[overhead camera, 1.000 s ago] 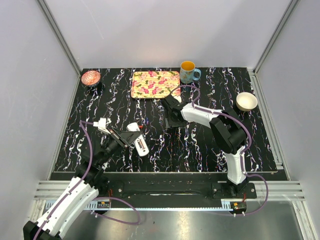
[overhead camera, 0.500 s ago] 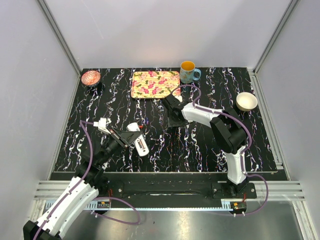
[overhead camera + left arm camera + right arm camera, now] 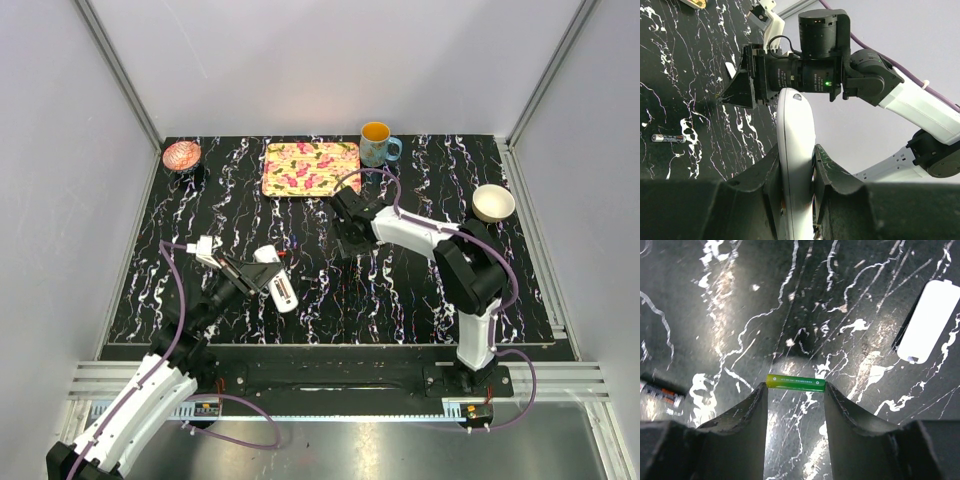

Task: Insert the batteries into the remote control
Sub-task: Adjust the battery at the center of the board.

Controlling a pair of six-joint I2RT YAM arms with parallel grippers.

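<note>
My left gripper is shut on the white remote control and holds it above the table at the left. In the left wrist view the remote stands edge-on between my fingers. My right gripper is at the table's middle, its fingertips closed on the two ends of the greenish battery, which spans them just above the table. The reddish battery lies on the table to the left of it and shows in the left wrist view. A small white cover piece lies to the right.
A floral tray and a blue mug stand at the back. A pink bowl is at the back left and a white bowl at the right.
My right arm's elbow has swung a little to the right and its wrist has shifted slightly. The left arm and the remote have not moved.
</note>
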